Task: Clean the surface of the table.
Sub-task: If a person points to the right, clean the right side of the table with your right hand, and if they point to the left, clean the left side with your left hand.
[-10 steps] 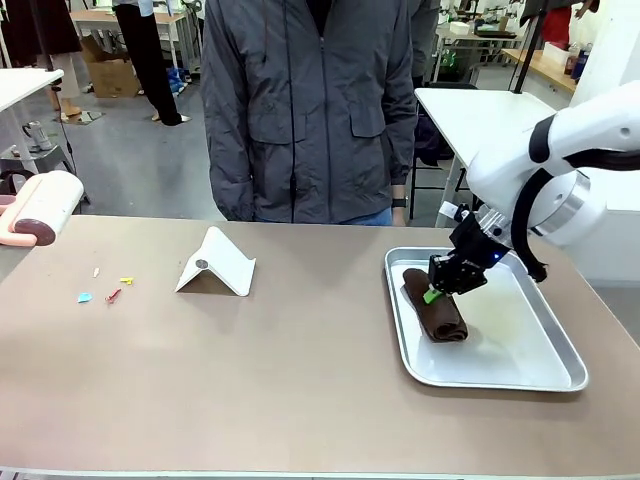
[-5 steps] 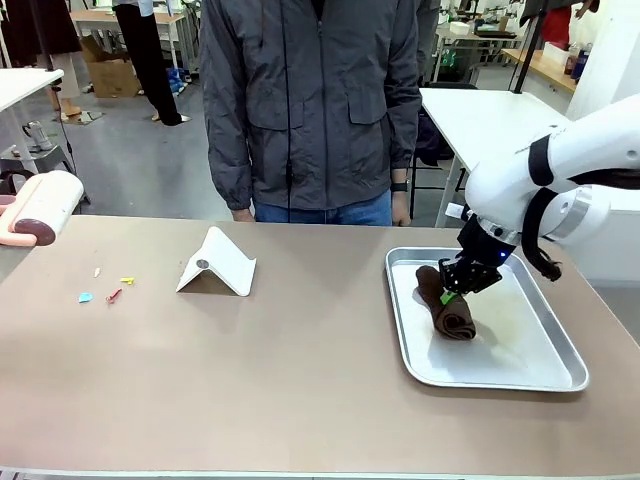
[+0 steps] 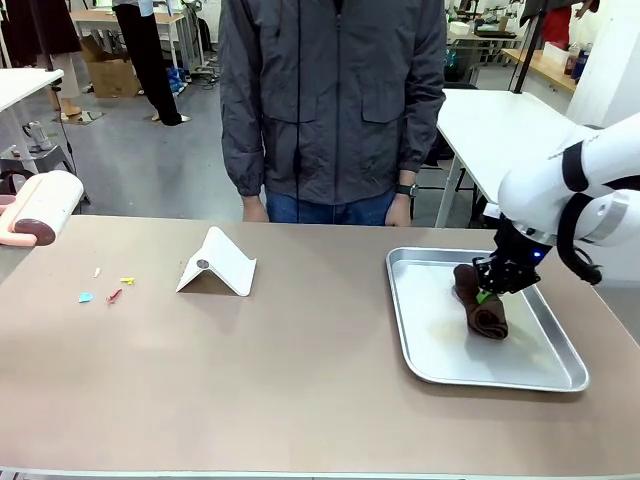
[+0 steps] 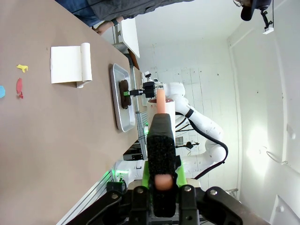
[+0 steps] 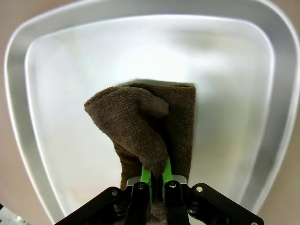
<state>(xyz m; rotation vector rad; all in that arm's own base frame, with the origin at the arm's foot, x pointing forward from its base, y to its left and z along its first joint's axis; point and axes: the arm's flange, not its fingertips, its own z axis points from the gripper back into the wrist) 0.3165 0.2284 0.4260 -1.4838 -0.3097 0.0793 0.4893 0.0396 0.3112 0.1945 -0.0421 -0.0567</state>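
Note:
The brownish-tan table (image 3: 250, 380) carries small coloured scraps (image 3: 110, 290) near its left end; they also show in the left wrist view as scraps (image 4: 18, 86). My right gripper (image 3: 497, 282) is shut on a brown cloth (image 3: 487, 312) that hangs down onto a metal tray (image 3: 400, 300). In the right wrist view the green pads of the right gripper (image 5: 157, 177) pinch the cloth (image 5: 140, 126) over the tray (image 5: 15, 93). My left gripper (image 4: 161, 176) is shut on the pink handle of a lint roller (image 4: 161, 101). That lint roller (image 3: 40, 208) is held up in the air at the left.
A white folded stand (image 3: 215, 265) rests left of centre on the table. A person in a grey jacket (image 3: 330, 100) stands at the far side, hands at their sides. A white-topped table (image 3: 490, 115) stands behind the tray.
My right gripper has carried the brown cloth rightward and slightly farther back across the tray. The person has stepped to the right.

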